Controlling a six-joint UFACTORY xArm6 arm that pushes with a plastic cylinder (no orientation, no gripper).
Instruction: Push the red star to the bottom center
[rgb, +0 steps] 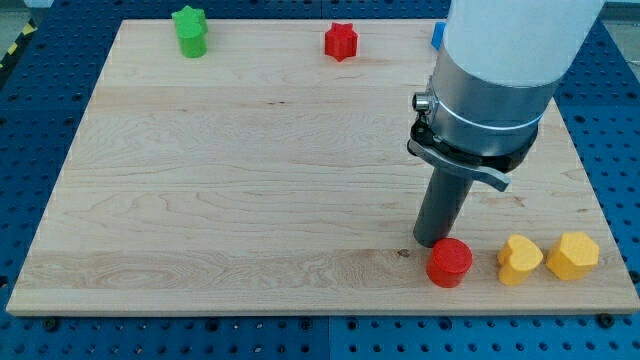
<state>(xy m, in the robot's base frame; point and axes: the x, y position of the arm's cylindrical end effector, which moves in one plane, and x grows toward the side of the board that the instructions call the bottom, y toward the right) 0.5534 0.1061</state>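
The red star (341, 41) sits near the view's top edge of the wooden board (200, 200), a little right of centre. My tip (433, 243) rests on the board at the lower right, far below the star. It sits right next to a red round block (450, 263), at that block's upper left.
A green star-like block (189, 30) sits at the top left. A blue block (438, 35) at the top right is mostly hidden behind the arm. Two yellow blocks (520, 259) (573, 254) stand at the bottom right, right of the red round block.
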